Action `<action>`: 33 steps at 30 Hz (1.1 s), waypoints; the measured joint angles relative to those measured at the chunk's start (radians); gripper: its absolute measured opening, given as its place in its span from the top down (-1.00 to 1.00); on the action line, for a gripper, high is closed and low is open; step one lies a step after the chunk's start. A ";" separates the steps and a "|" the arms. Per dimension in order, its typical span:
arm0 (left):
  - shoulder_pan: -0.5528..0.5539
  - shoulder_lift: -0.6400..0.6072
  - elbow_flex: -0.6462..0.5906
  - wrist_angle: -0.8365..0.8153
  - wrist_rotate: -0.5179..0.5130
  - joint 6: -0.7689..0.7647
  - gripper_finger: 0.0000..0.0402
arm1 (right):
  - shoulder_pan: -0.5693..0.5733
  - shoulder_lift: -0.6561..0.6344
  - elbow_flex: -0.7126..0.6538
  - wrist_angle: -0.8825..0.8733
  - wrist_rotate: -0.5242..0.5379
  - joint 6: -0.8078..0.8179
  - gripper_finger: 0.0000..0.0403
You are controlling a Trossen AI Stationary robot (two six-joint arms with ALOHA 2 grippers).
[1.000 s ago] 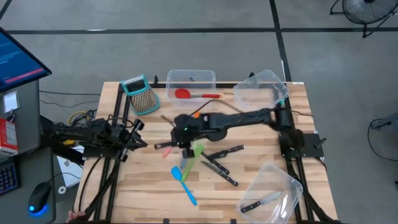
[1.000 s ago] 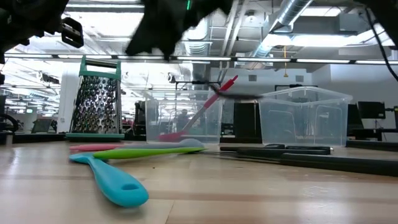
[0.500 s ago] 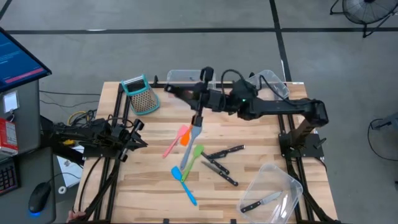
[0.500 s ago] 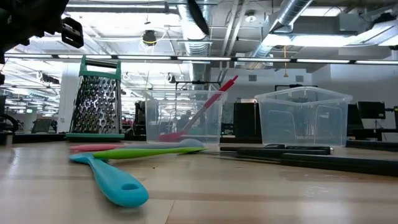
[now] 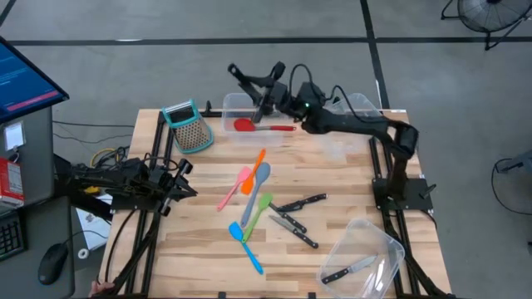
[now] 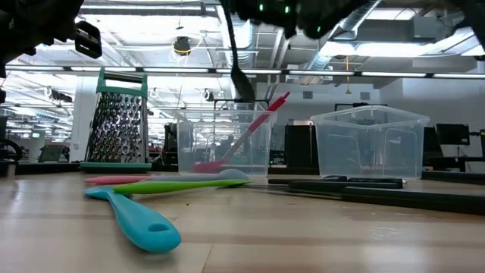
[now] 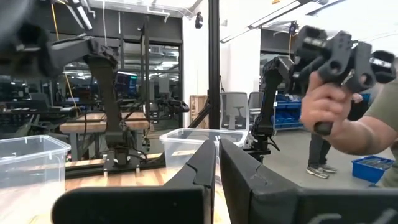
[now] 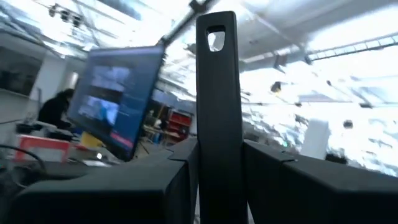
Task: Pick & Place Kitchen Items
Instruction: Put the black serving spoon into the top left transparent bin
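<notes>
Raised over the back edge of the tabletop [image 5: 349,178]: the right gripper [image 5: 268,93], jaws clamped on the handle of the black ladle [image 5: 239,78]. In the right wrist view, the handle's holed end standing up past the two dark fingers. In the low view, the ladle's bowl hanging in the air above the clear bin [image 5: 228,108] at the back, not touching it.

Inside that bin, a red-headed spatula [image 5: 249,125], head down on the floor of the bin and handle leaning out over the rim.

Just beside that bin, toward the left arm, a teal-framed grater [image 5: 187,126]. On its other side, near the back right corner, a second clear bin [image 5: 353,116].

Loose on the middle of the tabletop, close together:
- orange spatula [image 5: 255,163]
- pink spatula [image 5: 232,190], just beside the orange one
- grey-blue spatula [image 5: 258,183]
- green spatula [image 5: 261,208], alongside the grey-blue one
- blue spatula [image 5: 248,244], nearest the front edge

Just to the right of these, three black-handled knives [image 5: 299,202], lying flat.

At the front right corner, a third clear bin [image 5: 376,237], with one more knife [image 5: 349,268] inside.

At the left edge of the tabletop, waiting, the left gripper [image 5: 188,179], jaws together and empty.

In the left wrist view, close by on the right, a person's hand [image 7: 323,102] wrapped round a dark handle.
</notes>
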 joint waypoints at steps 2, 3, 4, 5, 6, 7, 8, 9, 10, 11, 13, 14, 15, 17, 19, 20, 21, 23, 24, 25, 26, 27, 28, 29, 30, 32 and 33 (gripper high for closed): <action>0.000 0.000 0.000 0.001 0.000 0.000 0.96 | -0.029 0.030 0.001 0.010 -0.001 0.030 0.62; 0.000 0.000 0.000 0.000 0.000 0.000 0.96 | -0.039 0.044 0.001 0.012 -0.004 0.044 0.62; 0.000 0.000 0.000 0.000 0.000 0.000 0.96 | -0.048 0.054 0.001 0.007 -0.015 0.064 0.62; 0.000 0.000 0.000 0.000 0.000 0.000 0.96 | -0.053 0.064 0.001 0.004 -0.026 0.082 0.62; 0.000 0.000 0.000 0.001 0.000 0.000 0.96 | -0.053 0.076 0.001 0.012 -0.027 0.090 0.62; 0.000 0.000 0.000 0.001 0.000 0.000 0.96 | -0.053 0.087 0.003 0.016 -0.028 0.091 0.62; 0.000 0.000 0.000 0.001 0.000 0.000 0.96 | -0.052 0.095 0.003 0.016 -0.028 0.091 0.62; 0.000 0.000 0.000 0.001 0.000 0.000 0.96 | -0.054 0.103 0.003 0.005 -0.028 0.091 0.62; 0.000 0.000 0.000 0.001 0.000 0.000 0.96 | -0.056 0.115 0.003 0.009 -0.029 0.089 0.62; 0.000 0.000 0.000 0.001 0.000 0.000 0.96 | -0.056 0.125 0.003 0.010 -0.028 0.089 0.62; 0.000 0.000 0.000 0.000 0.000 0.000 0.96 | -0.064 0.129 0.002 -0.009 -0.028 0.093 0.62; 0.000 0.000 0.000 0.001 0.000 0.000 0.96 | -0.068 0.129 0.002 -0.020 -0.028 0.094 0.62; 0.000 0.000 0.000 0.001 0.000 0.000 0.96 | -0.072 0.127 0.002 -0.035 -0.027 0.093 0.62; 0.000 0.000 0.000 0.001 0.000 0.000 0.96 | -0.082 0.126 0.003 -0.076 -0.026 0.094 0.62; 0.000 0.000 0.000 0.002 0.000 0.000 0.96 | -0.089 0.128 0.003 -0.114 -0.025 0.094 0.62; 0.000 0.000 0.000 0.002 0.000 0.000 0.96 | -0.094 0.128 0.003 -0.122 -0.025 0.095 0.62; 0.000 0.000 0.000 0.002 0.000 0.000 0.96 | -0.096 0.128 0.003 -0.124 -0.025 0.101 0.62; 0.000 0.000 0.000 0.002 0.000 0.000 0.96 | -0.100 0.127 0.003 -0.127 -0.029 0.112 0.62; 0.000 0.000 0.000 0.002 0.000 0.000 0.96 | -0.104 0.127 0.003 -0.131 -0.035 0.117 0.62; 0.000 0.000 0.000 0.003 0.000 0.000 0.96 | -0.105 0.127 0.003 -0.134 -0.044 0.119 0.62; 0.000 0.000 0.000 0.003 0.000 0.000 0.96 | -0.106 0.127 0.003 -0.136 -0.051 0.121 0.62; 0.000 0.000 0.000 0.003 0.000 0.000 0.96 | -0.107 0.127 0.003 -0.135 -0.051 0.121 0.62; 0.000 0.000 0.000 0.003 0.000 0.000 0.96 | -0.107 0.127 0.000 -0.130 -0.051 0.120 0.62; 0.000 0.000 0.000 0.003 0.000 0.000 0.96 | -0.107 0.127 -0.004 -0.129 -0.051 0.121 0.62; 0.000 0.000 0.000 0.003 0.000 0.000 0.96 | -0.107 0.127 -0.009 -0.129 -0.051 0.122 0.62; 0.000 0.000 0.000 0.003 0.000 0.000 0.96 | -0.110 0.127 -0.025 -0.109 -0.053 0.136 0.62; 0.000 0.000 0.000 0.003 0.000 0.000 0.96 | -0.111 0.127 -0.034 -0.095 -0.054 0.144 0.62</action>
